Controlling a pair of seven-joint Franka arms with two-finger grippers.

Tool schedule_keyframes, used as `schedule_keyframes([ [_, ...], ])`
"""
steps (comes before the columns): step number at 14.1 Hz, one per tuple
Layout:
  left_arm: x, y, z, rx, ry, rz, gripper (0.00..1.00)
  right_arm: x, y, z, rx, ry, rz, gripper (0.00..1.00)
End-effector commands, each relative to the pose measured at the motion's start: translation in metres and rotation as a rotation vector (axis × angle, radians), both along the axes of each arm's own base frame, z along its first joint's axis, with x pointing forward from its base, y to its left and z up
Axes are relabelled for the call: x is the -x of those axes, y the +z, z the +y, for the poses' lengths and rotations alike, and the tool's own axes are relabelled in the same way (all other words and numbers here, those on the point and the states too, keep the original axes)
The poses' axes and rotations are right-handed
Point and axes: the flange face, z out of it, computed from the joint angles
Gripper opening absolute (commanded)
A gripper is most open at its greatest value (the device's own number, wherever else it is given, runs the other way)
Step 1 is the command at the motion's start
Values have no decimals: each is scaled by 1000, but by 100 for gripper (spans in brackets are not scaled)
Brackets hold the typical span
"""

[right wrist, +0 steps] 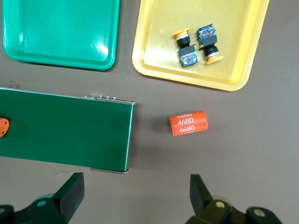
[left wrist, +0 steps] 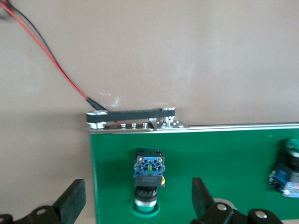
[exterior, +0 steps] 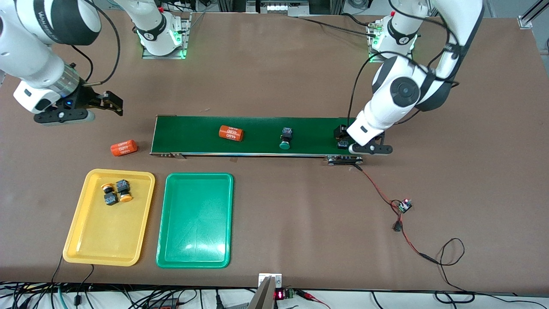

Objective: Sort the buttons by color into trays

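Green tray (exterior: 195, 221) empty, yellow tray (exterior: 109, 216) has both yellow buttons (exterior: 116, 192). Left claw (left wrist: 138, 198) spread wide over a green button (left wrist: 148, 179) on the belt (exterior: 257, 135); off-centre closing could tip it. Right claw (right wrist: 135, 196) apart, waiting.

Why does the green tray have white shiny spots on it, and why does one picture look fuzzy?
In the front view, the green tray reflects the overhead lights as pale glare patches near its edge closest to the camera. The right wrist view shows a similar glint on it. In the left wrist view, the button between the left gripper's fingers looks soft and slightly blurred.
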Motion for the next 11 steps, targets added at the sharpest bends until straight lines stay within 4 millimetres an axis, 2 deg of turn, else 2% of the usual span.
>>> schedule_keyframes([
  [1,-7,53,20,3,36,-45,100,3,8,0,-15,18,2,100],
  [3,-23,76,48,7,92,-66,100,3,8,-1,-15,15,8,100],
  [6,-53,114,117,5,206,-61,100,0,10,-1,-16,17,5,100],
  [8,-68,145,140,3,237,-47,100,-1,9,-1,-17,17,6,100],
  [10,-78,178,177,1,281,5,100,-2,9,0,-17,16,6,100],
  [11,-81,185,190,0,296,27,100,-2,9,0,-18,12,8,100],
])
